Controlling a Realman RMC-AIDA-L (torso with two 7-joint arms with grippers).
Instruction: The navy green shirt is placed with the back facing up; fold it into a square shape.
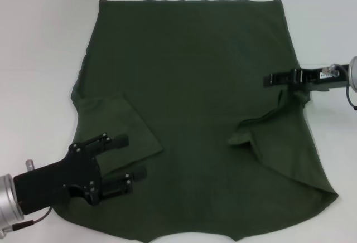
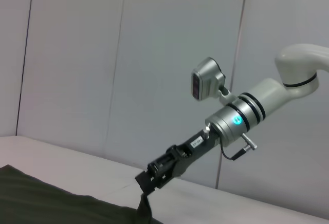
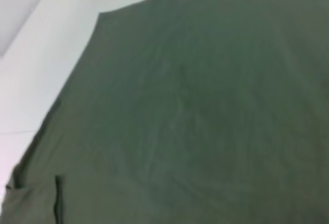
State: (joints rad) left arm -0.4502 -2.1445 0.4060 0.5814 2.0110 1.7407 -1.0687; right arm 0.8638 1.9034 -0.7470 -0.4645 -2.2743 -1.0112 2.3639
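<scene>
Spread flat over most of the white table [image 1: 39, 59]: the navy green shirt [image 1: 195, 81], long axis running from near to far, straight hem at the far side, collar end at the near edge. Left sleeve [image 1: 120, 126] folded inward onto the body. Right sleeve [image 1: 262, 134] also turned in, rumpled, its fabric rising toward the right end effector.

Left end effector [image 1: 128, 156] low over the near-left part of the shirt, beside the folded sleeve, fingers spread apart, nothing between them. Right end effector [image 1: 273, 79] over the shirt's right edge, reaching inward; in the left wrist view [image 2: 146, 180] closed on a pinch of cloth that hangs from its tip.

Bare table along the left, the far side and the right of the shirt; little margin at the near edge.
</scene>
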